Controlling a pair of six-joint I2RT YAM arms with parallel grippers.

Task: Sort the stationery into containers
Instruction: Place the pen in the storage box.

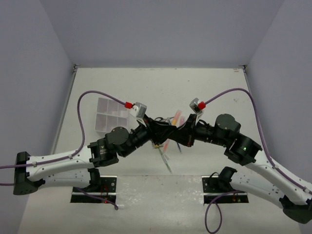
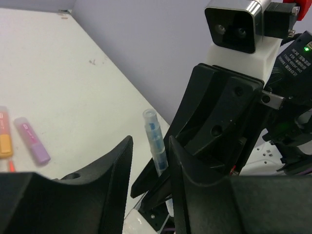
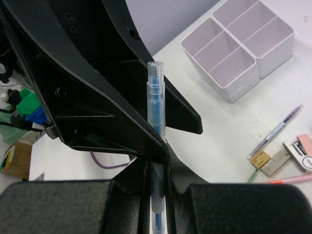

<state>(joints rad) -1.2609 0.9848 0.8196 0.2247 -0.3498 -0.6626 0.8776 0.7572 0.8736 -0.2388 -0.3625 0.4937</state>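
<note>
Right pincer [image 3: 157,181] is clamped on the lower barrel of a slim clear-barrelled plastic pen with a blue core [image 3: 156,97]. The pen stands straight up out of the narrow slot between the two black fingers, lifted off the white tabletop [image 3: 229,126]. Left pincer [image 2: 150,142] faces it nose to nose, its jaws parted, with the pen's capped end showing in the gap between them. Whether either pad brushes the barrel cannot be told, but nothing looks pressed on it, so the hold reads as the right arm's alone. By my judgement the step in hand is a pass of this one pen between the arms, above the middle of the tabletop, with nothing yet sorted. The next move calls for the left pincer to close on the pen before the right one lets it go. The left arm would then carry the pen over to the squarish clear plastic organiser box with dividers [image 3: 240,82], which sits on the left arm's side, and tip it down into one of the longer cells. That box [image 1: 103,117] lies just beyond the left arm's wrist, and every compartment that shows looks bare, though part of it is hidden in the overhead view. Loose on the tabletop lie a lilac highlighter bar [image 2: 31,140] beside an orange marker [image 2: 5,144], and nearer the box a thin grey pen [image 3: 275,131] and a small tan eraser [image 3: 261,158].
</note>
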